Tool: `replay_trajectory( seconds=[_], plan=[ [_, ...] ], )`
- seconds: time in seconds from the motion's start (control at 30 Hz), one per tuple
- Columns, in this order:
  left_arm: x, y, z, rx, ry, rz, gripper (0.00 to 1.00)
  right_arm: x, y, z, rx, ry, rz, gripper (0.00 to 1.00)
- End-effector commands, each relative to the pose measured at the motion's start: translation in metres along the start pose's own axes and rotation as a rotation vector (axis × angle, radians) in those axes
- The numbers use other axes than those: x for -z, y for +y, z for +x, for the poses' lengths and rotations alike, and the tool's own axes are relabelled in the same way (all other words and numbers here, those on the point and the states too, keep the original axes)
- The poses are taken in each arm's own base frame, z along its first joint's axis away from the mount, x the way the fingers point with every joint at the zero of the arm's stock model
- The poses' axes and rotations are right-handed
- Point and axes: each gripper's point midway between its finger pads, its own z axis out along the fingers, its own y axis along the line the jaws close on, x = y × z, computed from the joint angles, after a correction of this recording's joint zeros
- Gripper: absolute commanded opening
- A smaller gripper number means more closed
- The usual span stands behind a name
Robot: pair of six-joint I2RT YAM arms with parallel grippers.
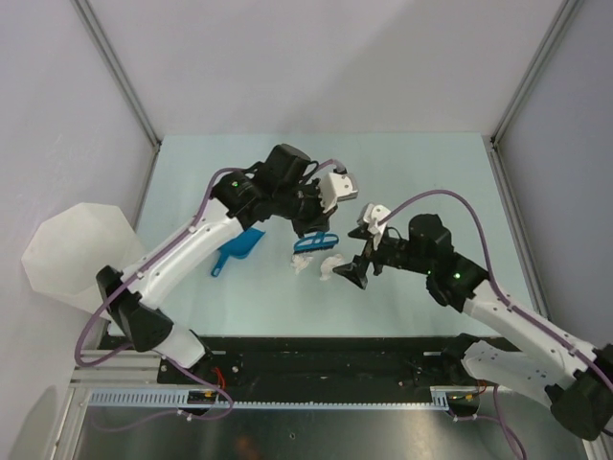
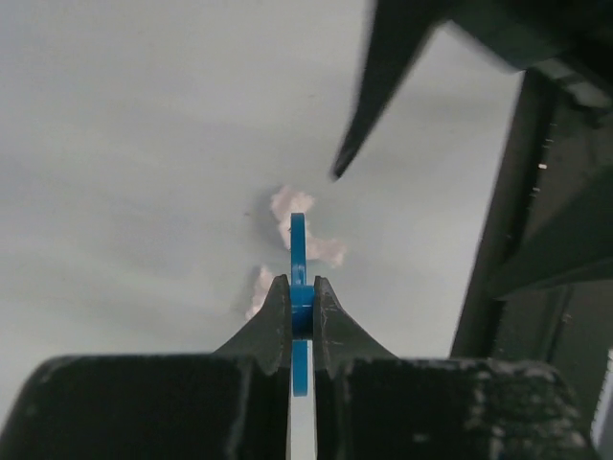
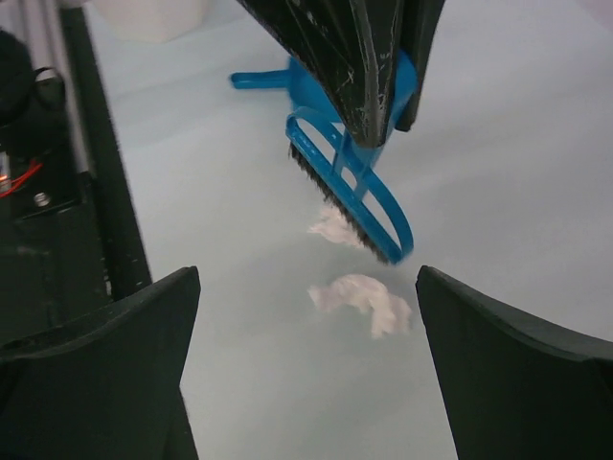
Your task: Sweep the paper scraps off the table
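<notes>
My left gripper (image 1: 311, 226) is shut on the handle of a blue brush (image 1: 317, 241) and holds it bristles-down over the paper scraps (image 1: 308, 263) on the pale green table (image 1: 431, 172). In the left wrist view the jaws (image 2: 301, 284) pinch the blue handle (image 2: 298, 244), with scraps (image 2: 324, 251) below. My right gripper (image 1: 352, 273) is open and empty just right of the scraps. In the right wrist view one wad (image 3: 359, 298) lies between my fingers (image 3: 115, 355), and another wad (image 3: 332, 228) sits under the brush (image 3: 356, 195).
A blue dustpan (image 1: 238, 251) lies on the table left of the brush; it also shows in the right wrist view (image 3: 285, 82). A translucent white bin (image 1: 75, 254) stands off the table's left edge. A black rail (image 1: 316, 350) runs along the near edge.
</notes>
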Motion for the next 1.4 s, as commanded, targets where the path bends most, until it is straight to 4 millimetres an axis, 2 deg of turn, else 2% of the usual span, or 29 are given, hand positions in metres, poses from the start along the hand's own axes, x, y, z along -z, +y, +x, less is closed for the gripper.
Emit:
replay_trajectory(
  seconds=[0.0,0.17,0.27,0.33,0.37,0.4,0.43,0.47,0.5,0.53,0.57,0.63,0.67,0.7,0.73,0.77,0.8,0.87,0.93,1.07,1.13,1.2,1.3,1.37],
  plan=[
    [0.043,-0.041,-0.027,-0.073,-0.118,0.159,0.0,-0.016,0.025,-0.029,0.054,-0.107,-0.22,1.0],
    [0.056,-0.068,-0.024,-0.071,-0.135,0.281,0.0,-0.035,0.015,-0.024,0.021,-0.09,-0.226,0.97],
    [0.059,-0.079,-0.021,-0.064,-0.141,0.326,0.0,-0.042,0.022,-0.023,0.002,-0.088,-0.281,0.9],
    [0.061,-0.082,-0.02,-0.069,-0.143,0.336,0.0,-0.046,0.026,-0.017,-0.014,-0.073,-0.312,0.83],
    [0.062,-0.083,-0.019,-0.071,-0.142,0.338,0.0,-0.047,0.028,-0.016,-0.017,-0.072,-0.323,0.77],
    [0.063,-0.082,-0.02,-0.074,-0.144,0.336,0.0,-0.048,0.032,-0.014,-0.023,-0.067,-0.351,0.62],
    [0.063,-0.082,-0.02,-0.074,-0.145,0.335,0.0,-0.048,0.034,-0.014,-0.028,-0.069,-0.37,0.54],
    [0.063,-0.081,-0.021,-0.074,-0.147,0.333,0.0,-0.048,0.039,-0.015,-0.033,-0.076,-0.391,0.34],
    [0.065,-0.081,-0.024,-0.076,-0.154,0.329,0.0,-0.048,0.043,-0.015,-0.035,-0.075,-0.417,0.23],
    [0.064,-0.081,-0.025,-0.074,-0.155,0.334,0.0,-0.049,0.045,-0.014,-0.035,-0.074,-0.426,0.08],
    [0.064,-0.081,-0.027,-0.076,-0.158,0.334,0.0,-0.049,0.046,-0.013,-0.039,-0.07,-0.43,0.0],
    [0.063,-0.077,-0.029,-0.075,-0.155,0.319,0.0,-0.046,0.046,-0.016,-0.044,-0.073,-0.428,0.0],
    [0.06,-0.074,-0.028,-0.063,-0.141,0.304,0.41,-0.044,0.042,-0.016,-0.055,-0.072,-0.411,0.0],
    [0.058,-0.063,-0.026,-0.051,-0.119,0.254,0.63,-0.043,0.033,-0.017,-0.083,-0.068,-0.376,0.0],
    [0.057,-0.059,-0.025,-0.039,-0.111,0.235,0.91,-0.039,0.028,-0.021,-0.093,-0.076,-0.353,0.0],
    [0.057,-0.054,-0.024,-0.032,-0.108,0.222,0.99,-0.038,0.022,-0.022,-0.107,-0.078,-0.321,0.0],
    [0.058,-0.047,-0.022,-0.016,-0.108,0.206,1.0,-0.036,0.015,-0.024,-0.135,-0.082,-0.293,0.0],
    [0.06,-0.046,-0.023,-0.011,-0.129,0.227,1.0,-0.033,0.009,-0.03,-0.149,-0.098,-0.254,0.0],
    [0.058,-0.044,-0.019,-0.015,-0.128,0.233,1.0,-0.03,0.009,-0.037,-0.156,-0.12,-0.259,0.0],
    [0.045,-0.042,-0.008,-0.036,-0.107,0.243,1.0,-0.018,0.035,-0.053,-0.105,-0.172,-0.391,0.0],
    [0.035,-0.035,-0.001,-0.019,-0.072,0.218,1.0,-0.015,0.05,-0.054,-0.041,-0.179,-0.447,0.0],
    [0.032,-0.034,0.001,-0.015,-0.061,0.218,0.99,-0.012,0.055,-0.056,-0.021,-0.184,-0.458,0.0],
    [0.032,-0.044,0.005,-0.023,-0.073,0.27,0.85,-0.006,0.051,-0.058,-0.024,-0.187,-0.446,0.0],
    [0.036,-0.05,0.006,-0.048,-0.089,0.29,0.65,-0.004,0.05,-0.058,-0.021,-0.189,-0.444,0.0]
  ],
)
